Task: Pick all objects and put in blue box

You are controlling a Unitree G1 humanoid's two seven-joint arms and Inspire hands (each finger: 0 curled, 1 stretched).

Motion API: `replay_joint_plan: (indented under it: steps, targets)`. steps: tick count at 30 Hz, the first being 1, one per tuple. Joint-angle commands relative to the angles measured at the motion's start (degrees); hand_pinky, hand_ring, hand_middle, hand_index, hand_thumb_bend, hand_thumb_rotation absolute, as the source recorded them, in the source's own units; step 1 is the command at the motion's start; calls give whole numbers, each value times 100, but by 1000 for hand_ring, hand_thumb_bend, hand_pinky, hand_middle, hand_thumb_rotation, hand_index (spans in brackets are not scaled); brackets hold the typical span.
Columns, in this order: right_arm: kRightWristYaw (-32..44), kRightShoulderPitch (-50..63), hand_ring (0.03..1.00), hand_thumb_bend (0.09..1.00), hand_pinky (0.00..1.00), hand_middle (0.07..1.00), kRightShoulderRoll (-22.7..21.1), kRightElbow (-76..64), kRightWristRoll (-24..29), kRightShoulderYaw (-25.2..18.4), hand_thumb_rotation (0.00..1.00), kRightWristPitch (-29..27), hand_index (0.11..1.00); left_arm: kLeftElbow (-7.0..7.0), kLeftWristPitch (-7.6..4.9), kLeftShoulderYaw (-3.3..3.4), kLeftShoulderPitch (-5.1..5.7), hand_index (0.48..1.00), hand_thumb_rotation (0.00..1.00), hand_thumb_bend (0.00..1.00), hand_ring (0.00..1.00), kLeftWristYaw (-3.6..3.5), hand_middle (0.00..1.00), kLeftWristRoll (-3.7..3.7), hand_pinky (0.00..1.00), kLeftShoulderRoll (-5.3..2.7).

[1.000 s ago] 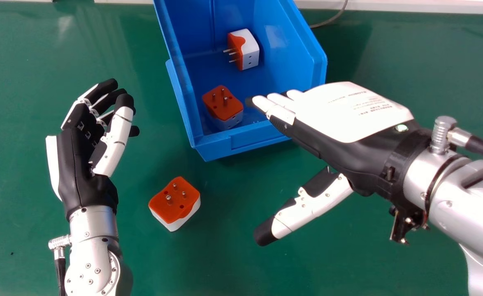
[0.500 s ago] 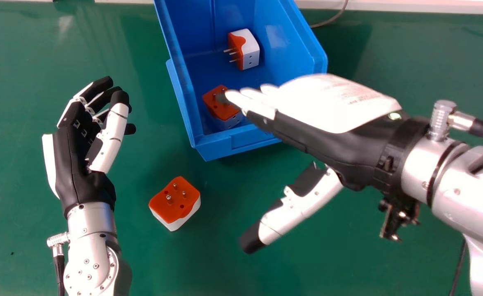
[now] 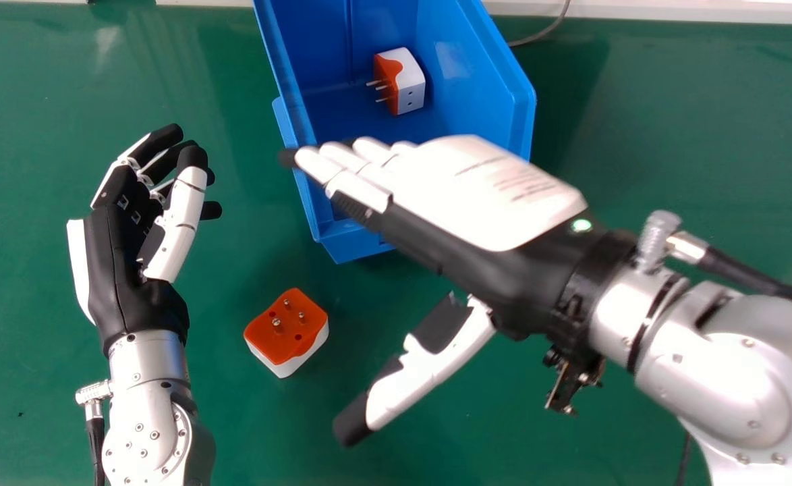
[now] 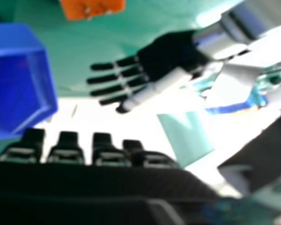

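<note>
What matters to me here is how the loose plug (image 3: 287, 332) lies to my right hand (image 3: 484, 196). Taking the box (image 3: 514, 108) as my mark, the plug sits on the table on my side of it, just off its near left corner, pins up. The right hand hangs over the box's near end, fingers straight and together, thumb spread well apart from them, gripping nothing. From its palm the plug lies leftward and back toward me, outside the box, facing the opening between fingers and thumb. The left hand (image 3: 123, 270) is left of the box, fingers loosely bent and empty; the plug is to its right and a little closer to me. By eye, the right thumb is the nearest part of either hand, so I would take this one with the right. The plug is almost square, its slightly longer side slanting from near left up toward the box, so it runs across the line of my right fingers. I judge I need to go left and toward me, then down, and perhaps turn the wrist before closing; coming in low too soon could catch the box's near wall. Two boxed plugs rest inside, one toward the back, one near the front left, hidden by my right hand.
</note>
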Motion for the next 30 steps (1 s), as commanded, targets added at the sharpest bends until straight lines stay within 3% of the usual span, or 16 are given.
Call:
replay_joint_plan:
  steps: [1,2,7,10,15,18,23,25,30]
  targets:
    - [520,-220,992,995,964,994,-156,-191,-182,117,579,140,994,-162,-4,2,12,700,400,572,639,-20,715,-40,511,0]
    - [789,-275,867,897,829,891,-212,-219,-336,181,463,249,906,-187,13,-1,20,697,399,579,635,-5,712,-31,508,-6]
    - [1289,-371,867,897,829,891,-291,-235,-1149,418,463,206,906,-159,-46,1,55,697,399,579,635,-29,712,-9,508,26]
    - [1288,-338,867,897,829,891,-229,-209,-1228,398,463,120,906,-173,-67,-14,62,697,399,579,635,-10,712,36,508,21]
    - [1152,-298,893,918,838,913,-169,-125,-1244,346,417,-49,925,-133,-95,-13,43,699,391,585,632,-5,712,38,508,13]
    - [854,-228,893,918,838,913,-106,-4,-1381,366,417,-219,925,-122,-80,-7,38,699,391,585,632,-25,712,-1,508,7]
    - [242,-59,932,948,897,945,-7,294,-1416,365,401,-540,952,-264,-41,-66,88,699,387,593,630,-17,711,41,507,-20]
    - [34,-3,932,948,897,945,63,403,-1378,341,401,-613,952,-164,-75,-44,63,699,387,593,630,-21,711,42,507,-4]
    - [-817,191,946,959,917,956,275,942,-1139,401,389,-967,962,-311,59,-40,68,696,386,595,629,42,709,-12,504,-88]
